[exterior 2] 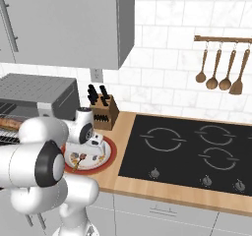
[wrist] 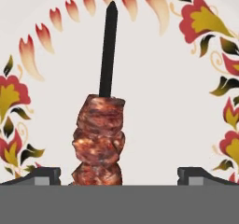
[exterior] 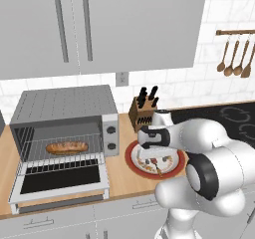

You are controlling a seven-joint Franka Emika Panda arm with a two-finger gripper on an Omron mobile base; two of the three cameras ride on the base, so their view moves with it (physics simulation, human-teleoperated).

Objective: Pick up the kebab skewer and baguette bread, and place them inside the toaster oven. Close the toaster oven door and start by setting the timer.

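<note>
The kebab skewer (wrist: 100,136) lies on a white flowered plate (wrist: 163,101), its dark stick pointing away from the hand. My gripper (wrist: 119,174) is open, low over the plate, one fingertip on each side of the meat chunks and touching neither. From the base, the hand hovers over the red-rimmed plate (exterior: 130,161) with the skewer (exterior: 158,169) beneath it. The baguette bread (exterior: 66,147) rests on the wire rack inside the toaster oven (exterior: 64,106). The toaster oven door (exterior: 60,180) is dropped open, flat toward the counter's front edge.
A knife block (exterior: 143,111) stands just behind the plate, close to the hand. Two knobs (exterior: 110,137) sit on the oven's right panel. A black cooktop (exterior 2: 197,151) lies to the right, with wooden utensils (exterior 2: 219,68) hanging above it. Wall cabinets (exterior: 99,24) overhang the oven.
</note>
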